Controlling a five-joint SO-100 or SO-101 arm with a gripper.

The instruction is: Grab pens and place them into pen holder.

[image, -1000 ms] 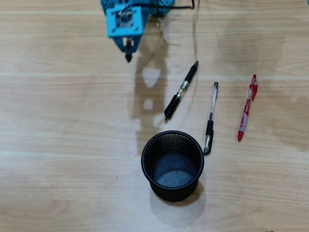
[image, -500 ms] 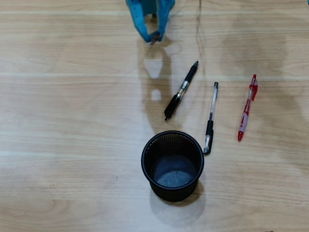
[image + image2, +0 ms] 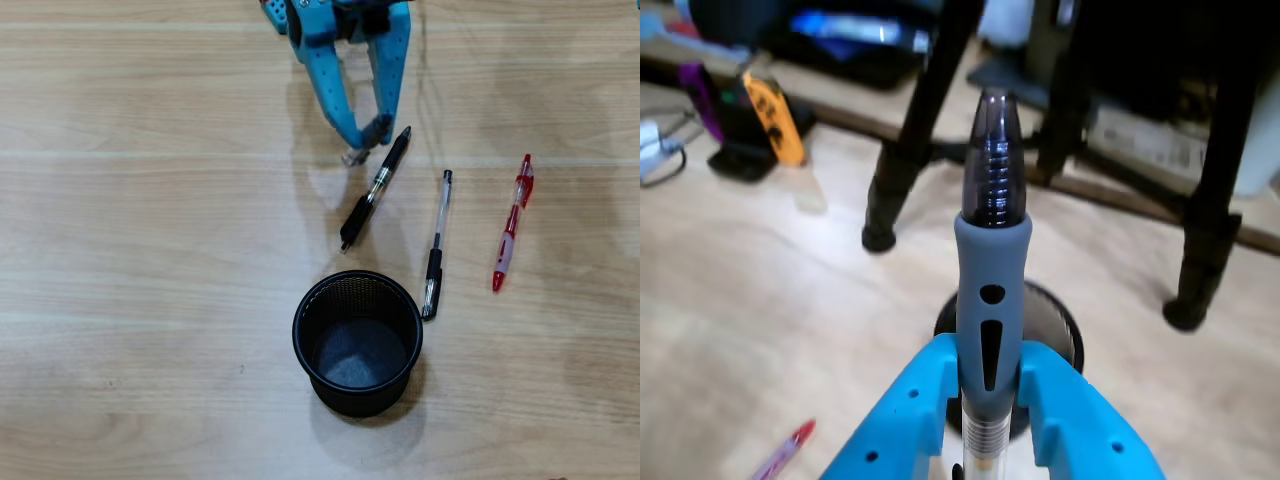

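- Blue hand (image 3: 990, 405) pinching grey-and-clear pen (image 3: 990, 300), grey grip clamped between both fingers (image 3: 910, 410), tip pointing away in wrist view.
- Black pen (image 3: 376, 188), clear-and-black pen (image 3: 437, 243) and red-and-white pen (image 3: 512, 222) lying on wooden bench (image 3: 140, 300).
- Pen holder (image 3: 357, 342) upright, just beside clear-and-black pen's lower end in overhead view.

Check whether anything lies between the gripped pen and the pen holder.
The gripper holds the grey pen. In the overhead view the black pen lies flat on the table between it and the pen holder. It is low, so a raised carry would likely clear it. The holder's mouth is open.
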